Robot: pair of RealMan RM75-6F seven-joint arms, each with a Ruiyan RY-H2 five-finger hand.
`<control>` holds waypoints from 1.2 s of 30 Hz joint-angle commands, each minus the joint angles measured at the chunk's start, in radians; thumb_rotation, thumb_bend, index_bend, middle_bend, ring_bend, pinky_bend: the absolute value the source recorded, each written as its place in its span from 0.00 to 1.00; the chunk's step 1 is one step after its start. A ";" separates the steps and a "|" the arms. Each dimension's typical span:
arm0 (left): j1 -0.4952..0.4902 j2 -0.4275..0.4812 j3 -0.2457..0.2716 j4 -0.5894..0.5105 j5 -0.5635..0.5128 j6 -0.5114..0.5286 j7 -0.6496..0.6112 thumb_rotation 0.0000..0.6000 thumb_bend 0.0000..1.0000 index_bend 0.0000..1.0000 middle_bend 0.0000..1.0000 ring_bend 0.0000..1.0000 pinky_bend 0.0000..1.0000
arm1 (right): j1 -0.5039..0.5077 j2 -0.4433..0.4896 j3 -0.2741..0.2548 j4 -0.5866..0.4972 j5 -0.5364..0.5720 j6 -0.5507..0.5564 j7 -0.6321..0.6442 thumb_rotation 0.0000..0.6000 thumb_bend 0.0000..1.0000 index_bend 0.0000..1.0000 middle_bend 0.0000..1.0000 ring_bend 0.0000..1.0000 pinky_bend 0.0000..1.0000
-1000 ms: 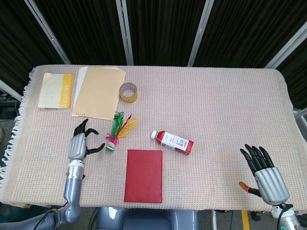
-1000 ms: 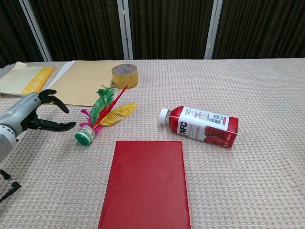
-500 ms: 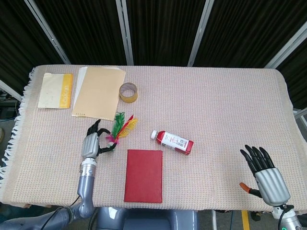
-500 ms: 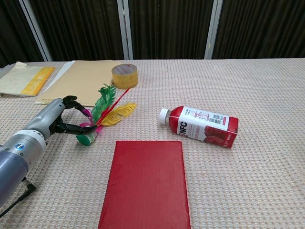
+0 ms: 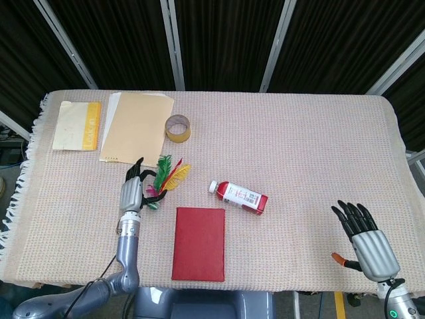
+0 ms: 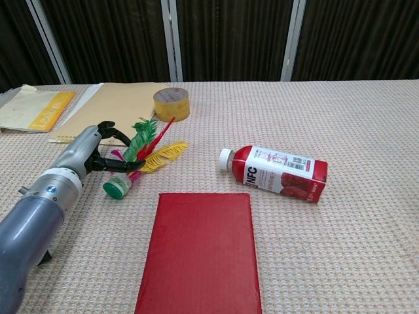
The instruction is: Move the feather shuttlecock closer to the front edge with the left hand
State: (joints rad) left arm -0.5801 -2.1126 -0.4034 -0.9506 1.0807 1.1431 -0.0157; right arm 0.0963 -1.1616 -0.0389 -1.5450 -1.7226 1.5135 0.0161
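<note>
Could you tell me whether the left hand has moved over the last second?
Yes. The left hand has travelled rightward, toward the red book, and its fingers now reach the feather shuttlecock.

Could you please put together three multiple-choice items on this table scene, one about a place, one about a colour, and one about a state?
1. Where does the tape roll sit?
A. On the red book
B. Beside the manila folder, toward the far edge
C. Next to the right hand

2. What colour is the shuttlecock base?
A. Green
B. Blue
C. Black

3. How is the juice bottle placed?
A. Standing upright
B. Held in a hand
C. Lying on its side

Answers:
1. B, since the head view shows the roll just right of the folder's far corner.
2. A, since the chest view shows a green round base below the mixed feathers.
3. C, since its white cap points sideways toward the shuttlecock, and the left hand and right hand are both away from it.
</note>
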 commanded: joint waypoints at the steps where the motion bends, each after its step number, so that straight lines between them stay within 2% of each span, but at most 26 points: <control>1: -0.030 -0.022 -0.019 0.053 -0.013 -0.039 -0.019 0.86 0.17 0.37 0.00 0.00 0.00 | 0.004 0.001 0.002 -0.002 0.006 -0.008 -0.001 1.00 0.00 0.00 0.00 0.00 0.00; 5: -0.071 -0.066 -0.032 0.130 -0.017 -0.076 -0.050 0.86 0.17 0.37 0.00 0.00 0.00 | 0.006 0.002 0.000 -0.005 0.008 -0.015 -0.006 1.00 0.01 0.00 0.00 0.00 0.00; 13: -0.124 -0.136 -0.040 0.198 0.026 -0.044 -0.112 0.87 0.18 0.46 0.00 0.00 0.00 | 0.009 0.008 -0.010 -0.015 0.002 -0.027 -0.013 1.00 0.01 0.00 0.00 0.00 0.00; 17: -0.130 -0.152 -0.035 0.215 0.051 -0.013 -0.145 0.87 0.24 0.54 0.00 0.00 0.00 | 0.011 0.011 -0.010 -0.013 0.006 -0.029 -0.004 1.00 0.01 0.00 0.00 0.00 0.00; 22: -0.131 -0.154 -0.033 0.223 0.072 0.012 -0.177 0.88 0.36 0.65 0.00 0.00 0.00 | 0.013 0.012 -0.011 -0.012 0.006 -0.031 -0.003 1.00 0.01 0.00 0.00 0.00 0.00; 25: -0.116 -0.142 -0.016 0.196 0.098 0.042 -0.199 0.87 0.37 0.68 0.00 0.00 0.00 | 0.014 0.010 -0.013 -0.010 0.006 -0.035 -0.004 1.00 0.01 0.00 0.00 0.00 0.00; 29: -0.077 -0.098 0.024 0.102 0.142 0.087 -0.226 0.87 0.35 0.68 0.00 0.00 0.00 | 0.015 0.008 -0.013 -0.012 0.005 -0.037 -0.010 1.00 0.01 0.00 0.00 0.00 0.00; 36: 0.024 0.056 0.116 -0.185 0.216 0.158 -0.223 0.87 0.34 0.67 0.00 0.00 0.00 | 0.007 0.004 -0.018 -0.015 -0.009 -0.018 -0.022 1.00 0.02 0.00 0.00 0.00 0.00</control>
State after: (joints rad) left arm -0.6098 -2.1369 -0.3398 -1.0145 1.2539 1.2622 -0.2421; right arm 0.1043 -1.1562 -0.0557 -1.5593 -1.7297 1.4941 -0.0040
